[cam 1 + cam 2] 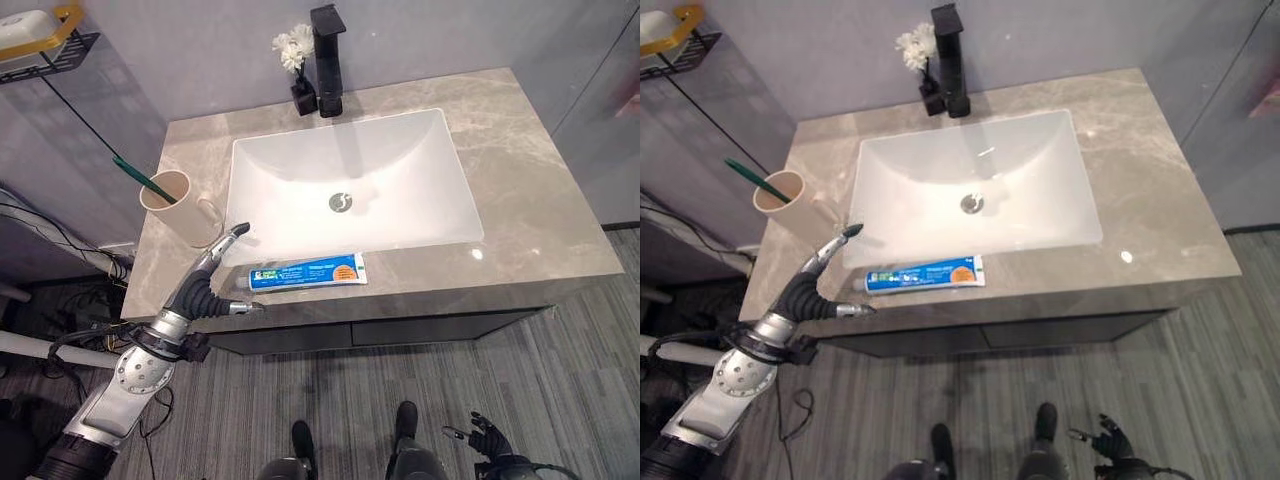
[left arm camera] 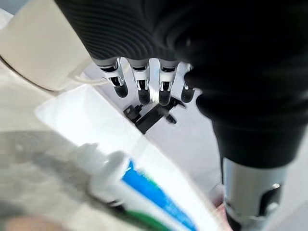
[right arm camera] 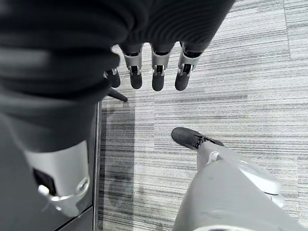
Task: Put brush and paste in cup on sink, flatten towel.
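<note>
At seven o'clock on the counter (image 1: 560,215), my left hand (image 1: 205,285) hovers, fingers spread, beside the paste (image 1: 307,271); brush (image 1: 143,176) already stands in the cup (image 1: 180,206). Next: pinch the tube. My right hand (image 1: 487,437) hangs relaxed.

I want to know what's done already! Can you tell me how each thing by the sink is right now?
Toothbrush: standing slanted in the cup.
Cup: upright on the counter, left of the sink.
Toothpaste: lying flat on the counter's front edge, not in the cup.
Sink: dry-looking, nothing in it.
Faucet: no water running.
Left hand: open, just left of the toothpaste's cap end.
Right hand: hanging low over the floor, fingers relaxed.
</note>
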